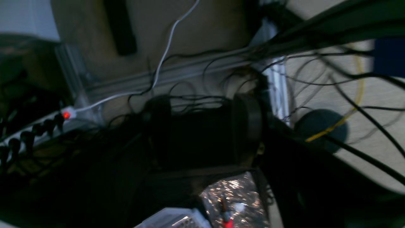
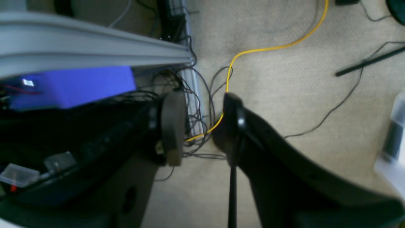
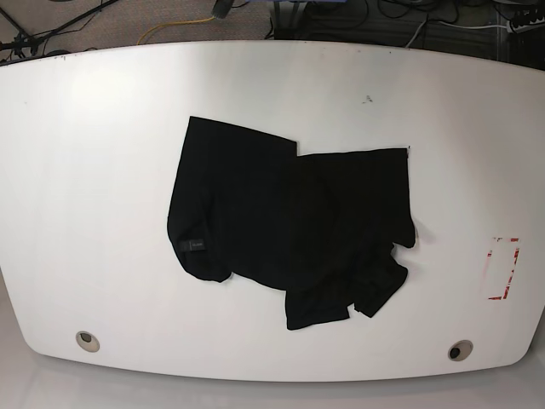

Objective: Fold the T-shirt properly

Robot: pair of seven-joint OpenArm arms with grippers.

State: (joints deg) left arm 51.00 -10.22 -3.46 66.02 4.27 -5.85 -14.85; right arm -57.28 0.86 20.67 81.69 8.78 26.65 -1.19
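The black T-shirt (image 3: 289, 221) lies crumpled and partly folded over itself at the middle of the white table (image 3: 102, 170), with a small tag (image 3: 196, 244) near its left edge. No arm shows in the base view. My right gripper (image 2: 204, 126) is open and empty, hanging over carpet and cables off the table. My left gripper (image 1: 202, 126) also looks open, with its fingers (image 1: 246, 126) apart in a dark, blurred view of cables below the table. The shirt shows in neither wrist view.
A red-marked patch (image 3: 502, 268) sits at the table's right edge. Two round holes (image 3: 86, 339) (image 3: 460, 350) are near the front edge. A yellow cable (image 2: 269, 49), an aluminium rail (image 2: 95, 47) and a power strip with a red light (image 1: 65, 115) are on the floor side.
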